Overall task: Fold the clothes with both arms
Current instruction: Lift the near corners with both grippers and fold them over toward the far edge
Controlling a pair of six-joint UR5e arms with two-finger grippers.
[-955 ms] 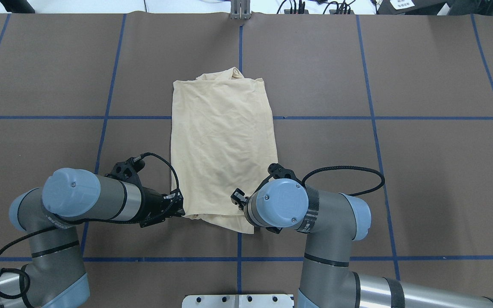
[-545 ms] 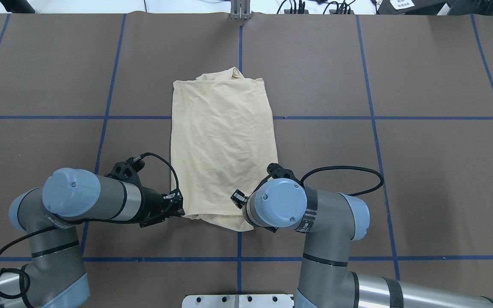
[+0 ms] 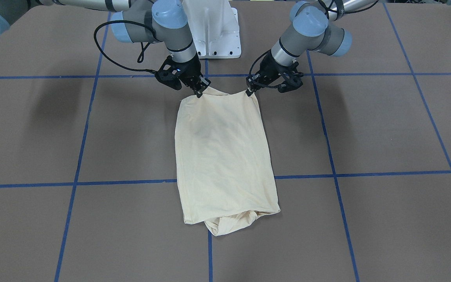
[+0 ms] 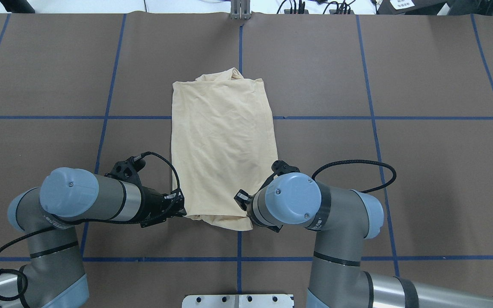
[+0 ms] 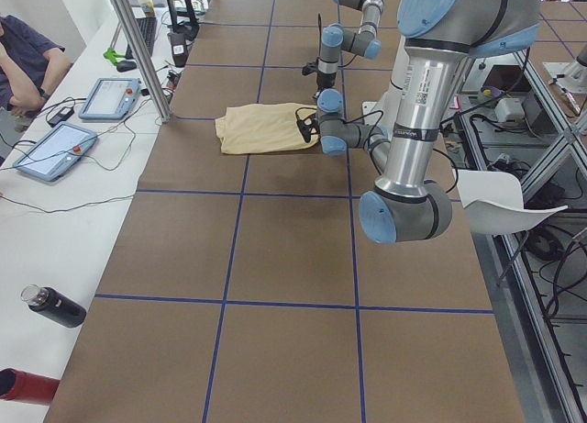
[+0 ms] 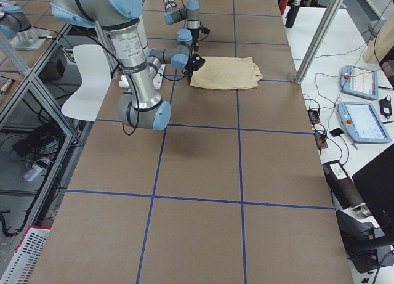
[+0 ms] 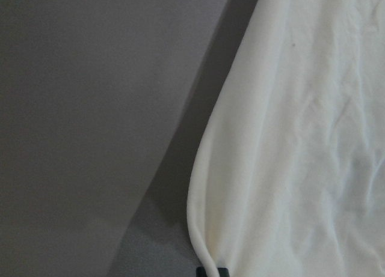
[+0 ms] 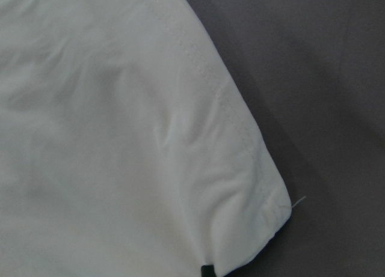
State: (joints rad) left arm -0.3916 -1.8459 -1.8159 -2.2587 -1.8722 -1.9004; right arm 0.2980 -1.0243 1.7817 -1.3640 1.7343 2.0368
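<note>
One shirt [image 3: 223, 156], left gripper [image 3: 250, 91], right gripper [image 3: 199, 91]

**Light even and bright from above; fixed views sharp, wrist views dim and soft.**

Front-facing view: two broad, soft-edged shadows [image 3: 53, 105] of the arms [image 3: 170, 27] lie on the bench [image 3: 386, 129], one on each side of the shirt [image 3: 221, 156]. Overhead view: crisp, bench matt, no glare; the strip [image 4: 186, 5] beyond its far edge is blown out to white; the arms' joint caps [image 4: 69, 192] carry faint highlights. Side views: wide-angle, grid lines [image 5: 226, 303] splay toward the near corners, far detail small but clear. Wrist views: low light; the shirt reads grey-white rather than cream, its weave soft. In the left wrist view a dark shadow band runs along the cloth edge.
</note>
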